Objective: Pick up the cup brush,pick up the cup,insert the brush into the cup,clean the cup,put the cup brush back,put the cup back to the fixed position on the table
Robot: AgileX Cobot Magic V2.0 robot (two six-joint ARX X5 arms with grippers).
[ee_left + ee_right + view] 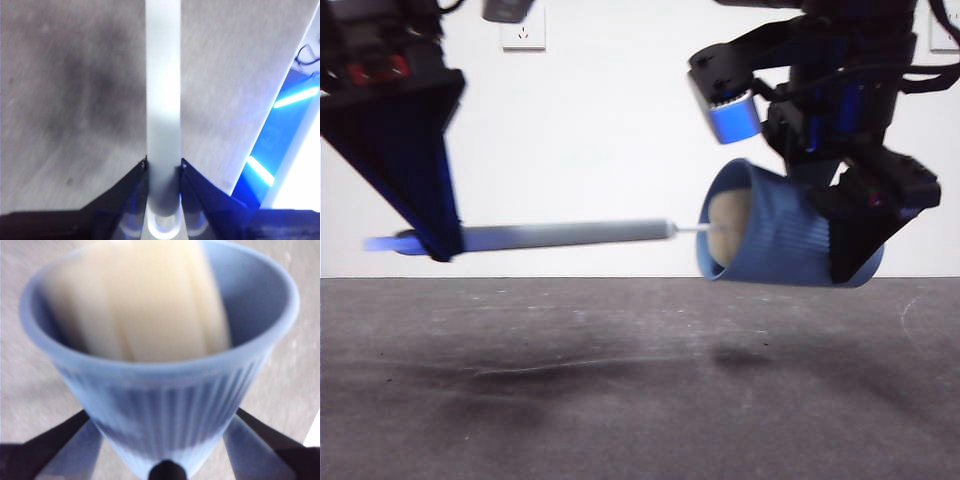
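In the front view the light blue ribbed cup (780,235) hangs above the table (640,390) on its side, mouth facing left, with my right gripper (855,235) shut on its base end. The cup brush (565,236) lies level in the air, its grey handle held at the left end by my left gripper (435,240). Its cream sponge head (728,232) sits inside the cup's mouth. The right wrist view shows the cup (165,405) between the jaws, the sponge (150,300) blurred inside it. In the left wrist view the handle (163,100) runs out from my left gripper (163,167).
A white wall with power sockets (523,32) stands behind the table. Dark shadows of the arms fall on the tabletop below the cup and brush.
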